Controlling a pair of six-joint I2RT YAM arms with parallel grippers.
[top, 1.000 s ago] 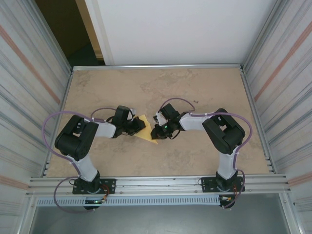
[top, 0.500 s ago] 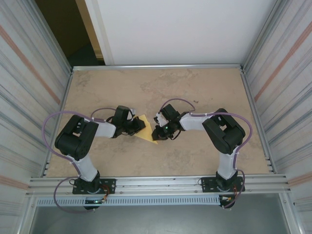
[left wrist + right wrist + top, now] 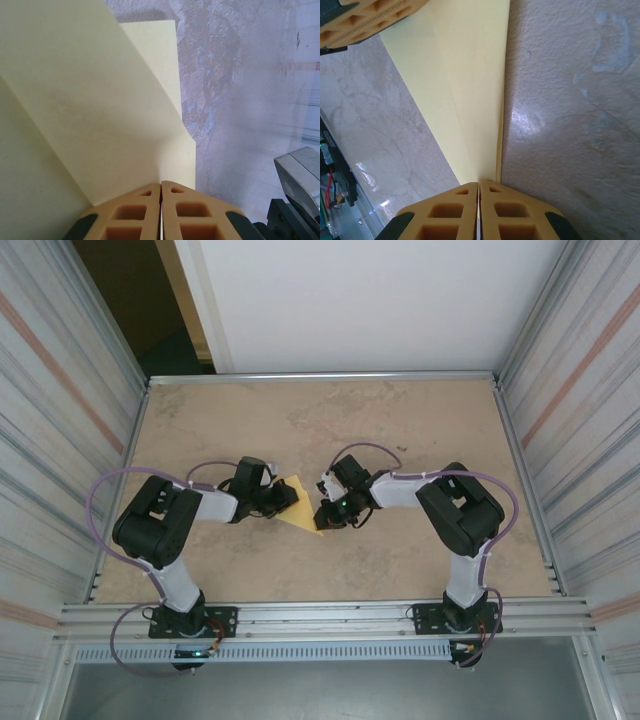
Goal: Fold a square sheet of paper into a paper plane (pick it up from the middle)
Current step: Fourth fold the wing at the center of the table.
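Diagonally, the paper plane (image 3: 300, 504) points near-right; left gripper (image 3: 161, 186) and right gripper (image 3: 478, 184) each clamp it, jaws pressed together, hiding its edges from above.

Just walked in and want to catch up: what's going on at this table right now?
Two robot arms are folding a pale-yellow paper near the middle of the table. The left gripper and the right gripper both have their fingers shut on it, from opposite sides. The paper is already creased into a narrow pointed shape with overlapping flaps, so the plane is partly made.
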